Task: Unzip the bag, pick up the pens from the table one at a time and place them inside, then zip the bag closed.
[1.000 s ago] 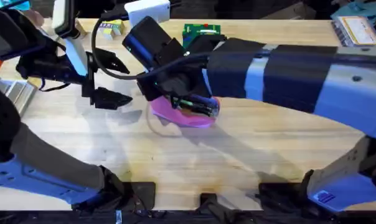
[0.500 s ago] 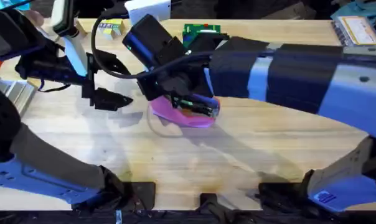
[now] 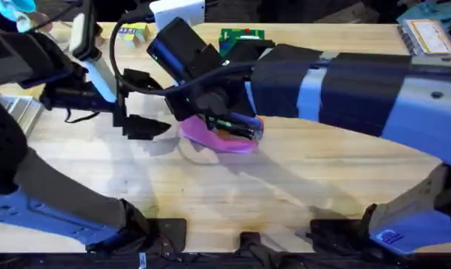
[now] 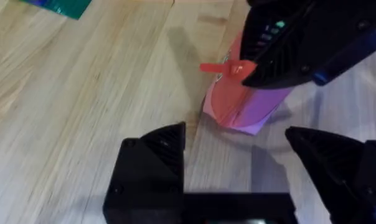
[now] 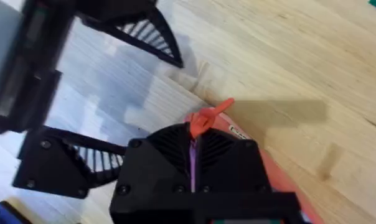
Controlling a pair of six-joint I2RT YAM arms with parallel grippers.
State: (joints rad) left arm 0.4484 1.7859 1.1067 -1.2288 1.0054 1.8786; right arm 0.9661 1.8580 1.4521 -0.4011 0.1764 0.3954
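The pink bag [image 3: 210,140] lies on the table [image 3: 300,172] near the middle, mostly under my right arm. My right gripper [image 3: 213,119] sits over the bag's left end. In the right wrist view the gripper [image 5: 193,142] is shut, and the red pull [image 5: 206,116] sticks out from between its fingertips. My left gripper [image 3: 160,105] is open just left of the bag. The left wrist view shows the bag's end [image 4: 241,106] and the pull [image 4: 224,67] just beyond my left gripper [image 4: 238,146], not between its fingers. The pens are hidden.
A small green board [image 3: 240,36] stands at the table's back, behind my right arm. A yellow box [image 3: 136,32] and a white object [image 3: 177,11] lie at the back left. A metal piece [image 3: 16,112] is at the left edge. Bare wood stretches in front of the bag.
My left gripper has moved right, closer to the bag's left end. My right gripper and the bag have stayed where they were.
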